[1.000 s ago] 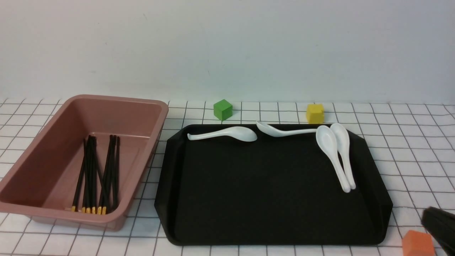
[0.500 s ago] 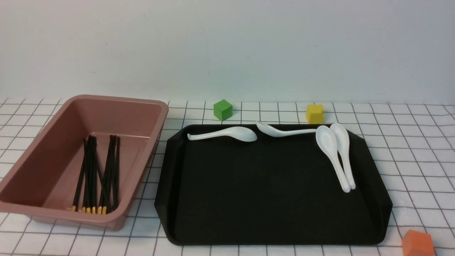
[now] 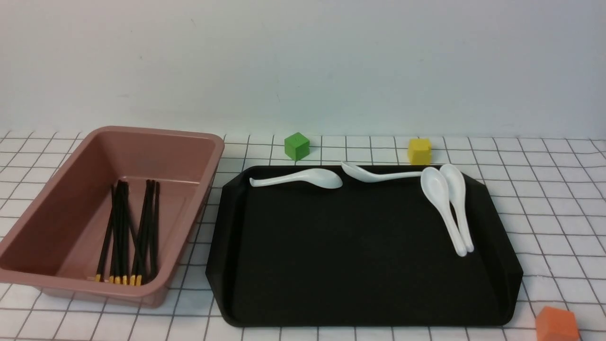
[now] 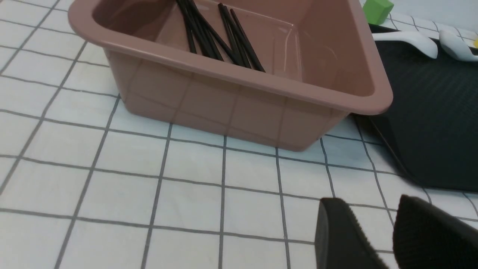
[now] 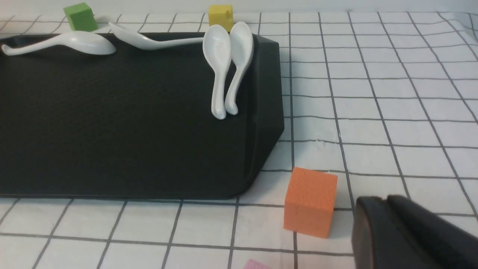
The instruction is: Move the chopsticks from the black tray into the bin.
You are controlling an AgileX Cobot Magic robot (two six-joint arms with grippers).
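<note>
Several black chopsticks [image 3: 128, 232] with yellow ends lie in the dusty-pink bin [image 3: 57, 189] at the left; they also show in the left wrist view [image 4: 220, 35] inside the bin [image 4: 239, 101]. The black tray [image 3: 360, 255] holds only white spoons; no chopsticks show on it. Neither gripper shows in the front view. My left gripper [image 4: 369, 209] is open and empty above the cloth, near the bin's near corner. My right gripper [image 5: 386, 201] is shut and empty, beside an orange cube [image 5: 310, 201] off the tray's [image 5: 112, 130] corner.
Several white spoons [image 3: 445, 203] lie along the tray's far and right sides. A green cube [image 3: 297, 146] and a yellow cube [image 3: 419, 150] stand behind the tray. An orange cube [image 3: 556, 324] sits at the front right. A white gridded cloth [image 3: 558, 213] covers the table.
My right gripper has withdrawn from the front view's lower right corner and is out of that view. The chopsticks, spoons, tray and bin have not moved.
</note>
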